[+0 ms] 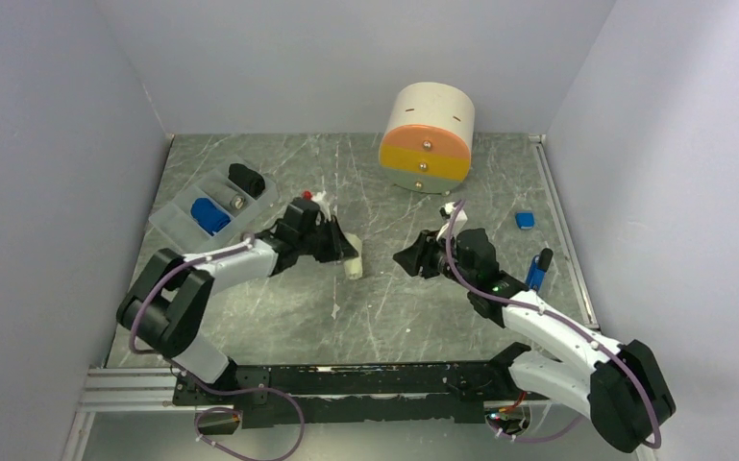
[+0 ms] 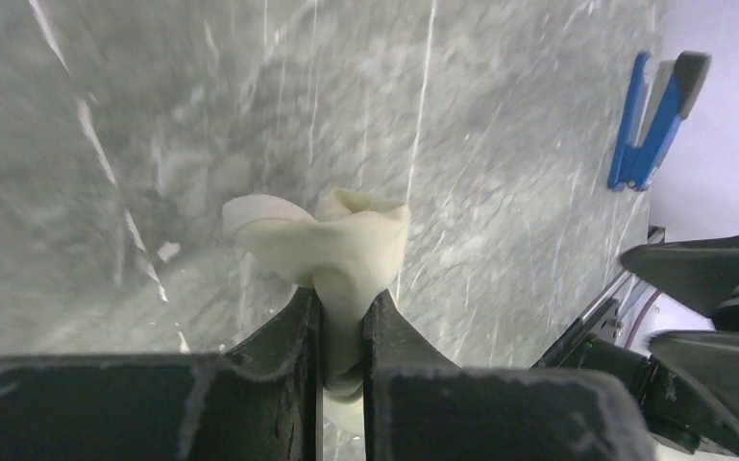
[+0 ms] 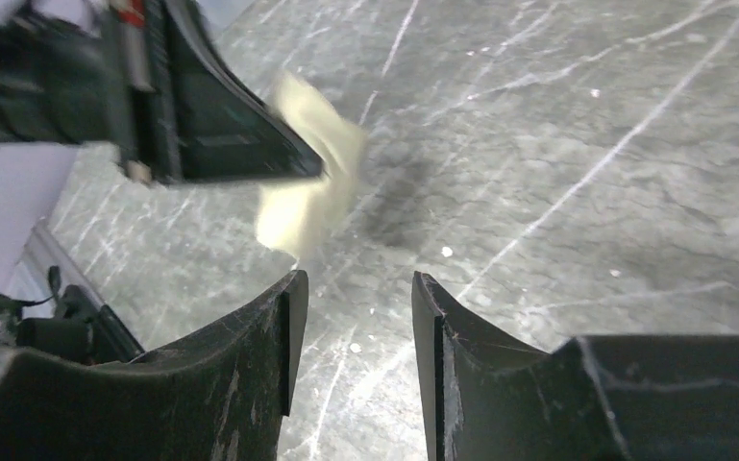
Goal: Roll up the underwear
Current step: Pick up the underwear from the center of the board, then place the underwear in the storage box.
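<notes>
The cream-yellow underwear (image 1: 353, 263) (image 2: 332, 245) (image 3: 309, 187) is a small rolled bundle at mid-table. My left gripper (image 1: 346, 252) (image 2: 341, 305) is shut on it, cloth squeezed between both fingers and bulging out past the tips. The blue underwear (image 1: 209, 215) lies rolled in a compartment of the grey tray (image 1: 175, 227) at the back left. My right gripper (image 1: 406, 259) (image 3: 351, 288) stands open a short way to the right of the cream bundle, apart from it, with only bare table between its fingers.
A black rolled bundle (image 1: 246, 179) lies in the tray's far compartment. A round cream drawer unit (image 1: 427, 137) with orange and yellow fronts stands at the back. A small blue item (image 1: 525, 220) and a blue clip (image 1: 537, 269) (image 2: 655, 120) lie at the right.
</notes>
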Robot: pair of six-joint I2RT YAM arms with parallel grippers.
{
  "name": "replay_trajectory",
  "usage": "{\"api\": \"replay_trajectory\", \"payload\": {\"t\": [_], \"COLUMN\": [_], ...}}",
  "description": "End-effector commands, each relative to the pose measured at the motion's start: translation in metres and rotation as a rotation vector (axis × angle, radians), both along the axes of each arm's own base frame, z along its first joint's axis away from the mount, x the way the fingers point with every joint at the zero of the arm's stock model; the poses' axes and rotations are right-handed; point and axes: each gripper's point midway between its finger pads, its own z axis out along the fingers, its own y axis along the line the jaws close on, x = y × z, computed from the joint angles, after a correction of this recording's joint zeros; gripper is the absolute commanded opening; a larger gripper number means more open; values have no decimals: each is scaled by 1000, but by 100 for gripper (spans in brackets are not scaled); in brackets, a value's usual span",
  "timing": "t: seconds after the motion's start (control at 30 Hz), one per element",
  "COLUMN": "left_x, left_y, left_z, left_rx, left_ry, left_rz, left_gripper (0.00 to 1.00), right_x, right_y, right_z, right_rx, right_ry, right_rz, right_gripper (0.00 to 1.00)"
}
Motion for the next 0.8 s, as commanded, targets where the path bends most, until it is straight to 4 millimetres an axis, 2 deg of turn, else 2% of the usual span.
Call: {"api": "replay_trajectory", "payload": {"t": [0.0,0.1,0.2,0.37,0.5,0.67,0.77], "left_x": [22,33,47,69,85,97,104], "left_y": [30,62,106,202,260,315,342], "left_z": [44,59,74,91,88,89,81], "left_rx": [108,148,166,230,252,241,251], "left_ry": [-99,-98,-112,-108,-82,-64,-42], "left_rz": [-18,25,103,313,454,547,599], "left_gripper": [5,5,5,5,5,5,5], "right_x": [4,3,3,3,5,7,4], "right_y": [-15,-16,-15,-4,3,12,16], "right_z": [9,13,14,20,20,26,26], "right_rx": [-79,-90,-113,-114,-110,-127,-121], "right_ry": [-13,-20,-24,-35,-34,-18,8], "right_rz": [-51,-44,-21,42,79,138,169], "right_gripper": [47,47,47,47,49,54,56]}}
